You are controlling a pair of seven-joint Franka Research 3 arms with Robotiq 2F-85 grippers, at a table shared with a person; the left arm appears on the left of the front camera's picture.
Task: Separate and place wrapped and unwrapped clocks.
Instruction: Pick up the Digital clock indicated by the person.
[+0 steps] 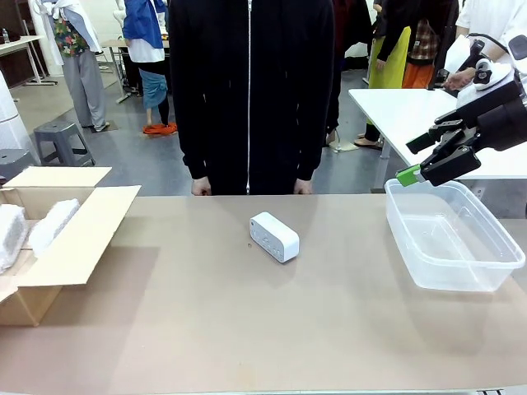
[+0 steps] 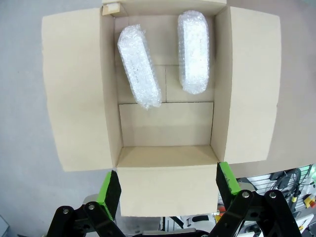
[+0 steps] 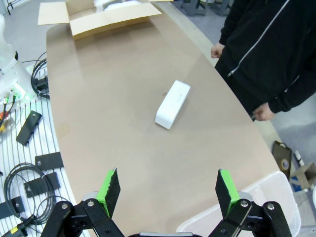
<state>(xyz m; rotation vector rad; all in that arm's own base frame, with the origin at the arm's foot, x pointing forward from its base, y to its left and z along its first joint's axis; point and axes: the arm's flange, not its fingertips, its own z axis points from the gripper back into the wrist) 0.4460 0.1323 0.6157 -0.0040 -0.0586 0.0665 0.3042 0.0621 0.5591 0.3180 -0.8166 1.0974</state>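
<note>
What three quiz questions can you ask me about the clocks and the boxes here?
1. True or false: the bare clock lies inside the tub.
2. How many wrapped clocks lie in the box?
3. The right end effector is: A) open, B) shut on a clock, C) shut on the tub.
Key: 1 false, it lies on the table; 2 two; 3 A.

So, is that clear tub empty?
Empty: the tub has see-through walls and a bare bottom, with nothing lying inside.
</note>
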